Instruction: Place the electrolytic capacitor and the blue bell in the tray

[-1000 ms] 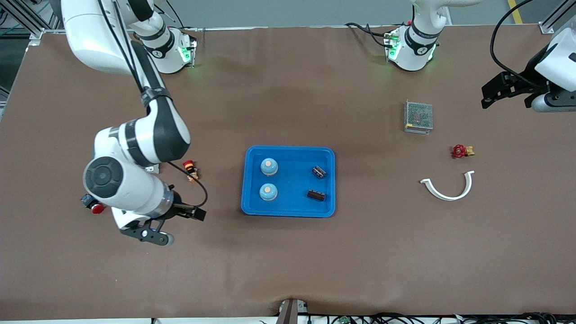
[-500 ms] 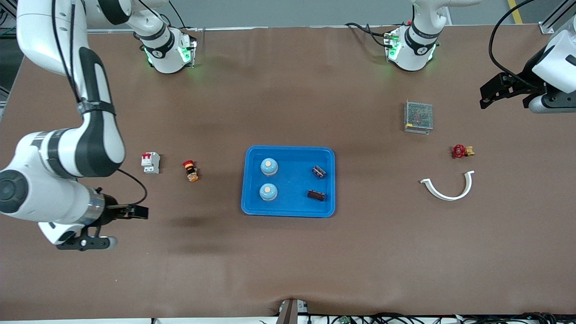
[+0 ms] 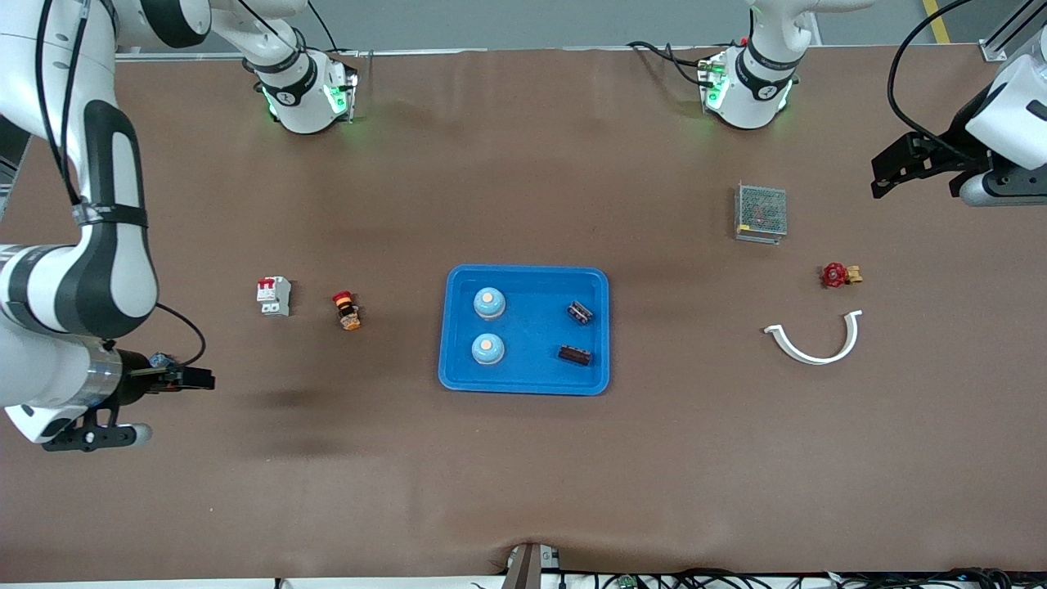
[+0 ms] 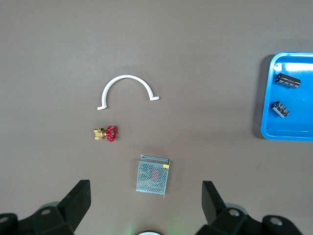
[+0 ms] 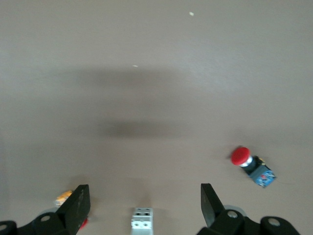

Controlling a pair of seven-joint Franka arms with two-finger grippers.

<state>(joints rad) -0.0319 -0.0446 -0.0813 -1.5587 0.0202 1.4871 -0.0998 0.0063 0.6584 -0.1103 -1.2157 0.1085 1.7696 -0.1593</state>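
Both bells (image 3: 489, 303) and capacitors (image 3: 575, 354) are apparently lying in the tray (image 3: 523, 384) mid-worktop; right gripper (image 3: 176, 379) and left gripper (image 3: 916, 164) are hanging spread wide over opposite worktop ends.

1. We see a metal mesh box (image 3: 761, 212) on the brown tabletop (image 3: 523, 474).
2. Nearer the front camera than the box sits a red-handled brass valve (image 3: 839, 275).
3. Nearer still lies a white curved clip (image 3: 814, 341).
4. Well apart, toward the right arm's end, stand a white circuit breaker (image 3: 274, 295) and a red pushbutton (image 3: 347, 310).
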